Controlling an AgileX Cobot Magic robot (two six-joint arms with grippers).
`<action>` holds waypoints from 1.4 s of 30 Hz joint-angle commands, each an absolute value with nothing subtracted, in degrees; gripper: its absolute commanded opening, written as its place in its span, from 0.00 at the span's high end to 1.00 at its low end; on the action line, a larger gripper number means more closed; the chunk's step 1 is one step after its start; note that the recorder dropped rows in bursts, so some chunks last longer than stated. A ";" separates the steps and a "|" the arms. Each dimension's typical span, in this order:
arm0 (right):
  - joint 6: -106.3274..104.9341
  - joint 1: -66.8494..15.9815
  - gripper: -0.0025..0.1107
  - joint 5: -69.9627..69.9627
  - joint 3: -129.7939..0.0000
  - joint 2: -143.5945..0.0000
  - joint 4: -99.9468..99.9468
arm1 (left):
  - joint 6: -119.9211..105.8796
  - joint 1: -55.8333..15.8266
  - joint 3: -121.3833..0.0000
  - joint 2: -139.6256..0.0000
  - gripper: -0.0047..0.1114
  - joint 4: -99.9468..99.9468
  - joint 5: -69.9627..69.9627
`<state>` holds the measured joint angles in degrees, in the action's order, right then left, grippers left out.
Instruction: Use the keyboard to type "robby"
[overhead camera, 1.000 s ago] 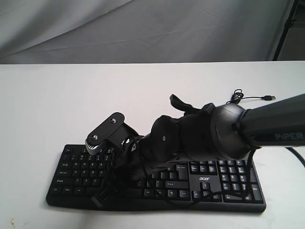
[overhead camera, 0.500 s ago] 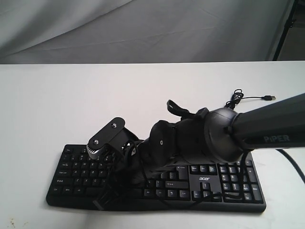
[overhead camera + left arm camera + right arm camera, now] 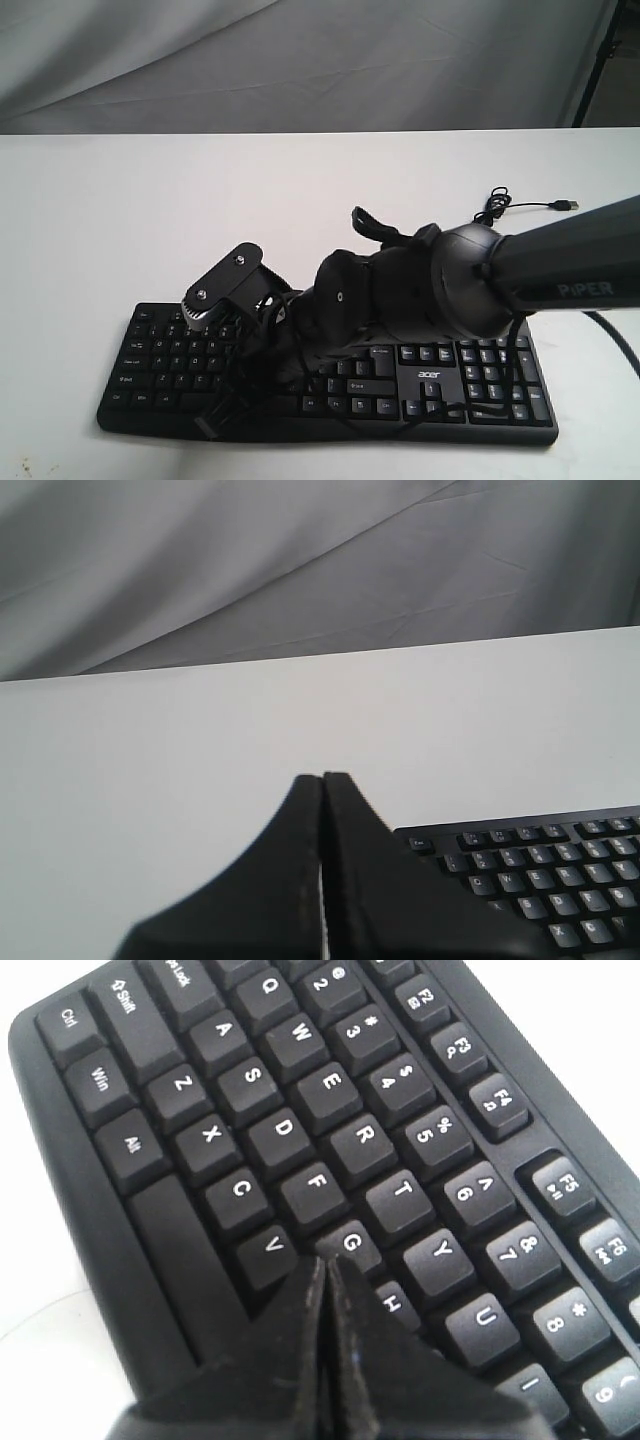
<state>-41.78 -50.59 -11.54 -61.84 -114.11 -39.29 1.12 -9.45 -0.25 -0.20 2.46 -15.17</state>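
Note:
The black keyboard (image 3: 480, 385) with white legends and an "acer" logo lies along the front of the white table (image 3: 150, 220). My right gripper (image 3: 222, 408) reaches across from the right and hangs low over the keyboard's left half. In the right wrist view the keyboard (image 3: 300, 1090) fills the frame. There my right gripper (image 3: 325, 1260) is shut with nothing in it, its tips between the V key (image 3: 268, 1250), the G key (image 3: 348, 1243) and the H key (image 3: 392, 1303). The key under the tips is hidden. My left gripper (image 3: 322, 778) is shut and empty, held well above the table.
The keyboard's thin USB cable (image 3: 520, 205) lies loose on the table behind its right end. A grey cloth backdrop (image 3: 300, 60) hangs behind the table. A dark stand leg (image 3: 598, 60) is at the far right.
My right arm has sunk a little toward the keyboard, then nearly stopped. The keyboard has not moved.

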 commanded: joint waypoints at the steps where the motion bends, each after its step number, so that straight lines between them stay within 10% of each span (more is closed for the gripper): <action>1: -42.07 -50.89 0.98 -10.98 -62.13 -113.86 -39.46 | 1.28 -9.82 0.00 0.00 0.96 2.74 -14.76; 42: -42.03 -46.17 0.98 -15.72 -66.79 -115.56 -38.32 | 1.28 -9.82 0.00 0.00 0.96 2.74 -14.76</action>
<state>-42.00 -46.35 -15.67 -66.41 -115.34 -38.70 1.12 -9.45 -0.25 -0.20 2.46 -15.17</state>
